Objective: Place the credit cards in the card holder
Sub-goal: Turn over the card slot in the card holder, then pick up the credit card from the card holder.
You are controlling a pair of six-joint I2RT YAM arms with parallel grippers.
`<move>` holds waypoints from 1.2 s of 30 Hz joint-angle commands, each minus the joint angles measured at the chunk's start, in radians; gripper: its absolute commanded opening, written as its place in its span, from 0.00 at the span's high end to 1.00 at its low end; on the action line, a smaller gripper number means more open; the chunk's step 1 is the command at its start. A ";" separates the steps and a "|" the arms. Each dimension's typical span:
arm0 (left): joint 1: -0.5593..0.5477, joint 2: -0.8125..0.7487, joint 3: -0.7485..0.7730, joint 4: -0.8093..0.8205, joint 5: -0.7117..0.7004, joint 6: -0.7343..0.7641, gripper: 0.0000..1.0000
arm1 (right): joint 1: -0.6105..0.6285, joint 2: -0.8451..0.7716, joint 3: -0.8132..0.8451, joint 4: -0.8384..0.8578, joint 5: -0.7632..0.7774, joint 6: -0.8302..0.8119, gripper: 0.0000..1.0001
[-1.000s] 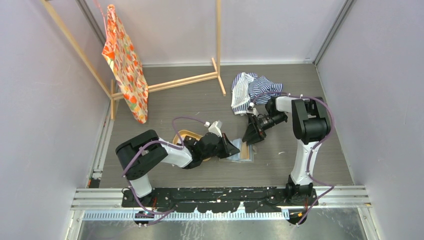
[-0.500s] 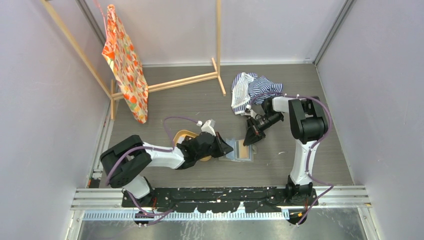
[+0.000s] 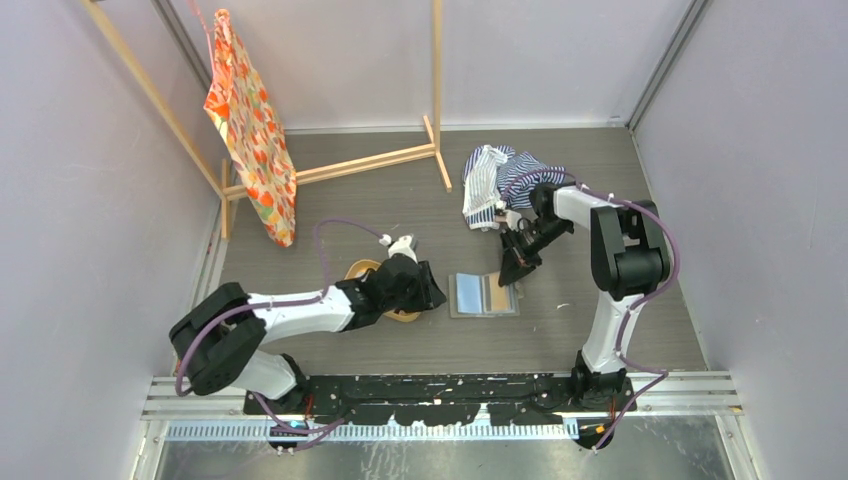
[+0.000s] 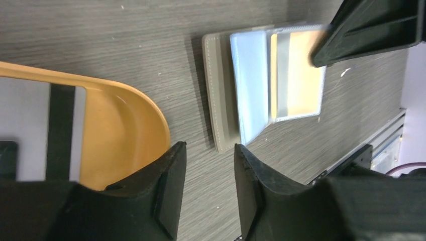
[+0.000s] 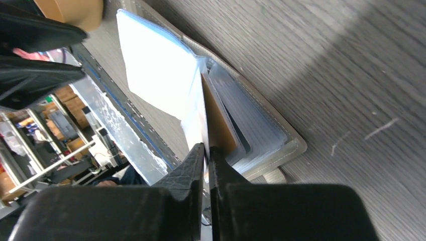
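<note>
Card holder [image 3: 470, 296] open flat, right tool [image 5: 207, 148] pinched together seemingly on it, orange card [image 4: 296, 75] inside, left tool [image 4: 207, 151] apart

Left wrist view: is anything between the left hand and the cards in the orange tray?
Nothing foreign shows. The left hand, jaws apart, hangs over bare table beside the orange tray; only the tray's own raised rim lies between its fingertips and the credit cards inside.

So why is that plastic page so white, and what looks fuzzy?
Right wrist view: light glares off a clear page of the grey folding card holder, washing it white; the room behind is blurry. Left wrist view: the right gripper's finger looks smeared.
</note>
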 commanded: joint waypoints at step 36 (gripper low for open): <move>0.236 0.000 0.349 -0.787 -0.072 0.696 0.14 | -0.035 -0.418 -0.085 -0.007 -0.123 -0.275 0.64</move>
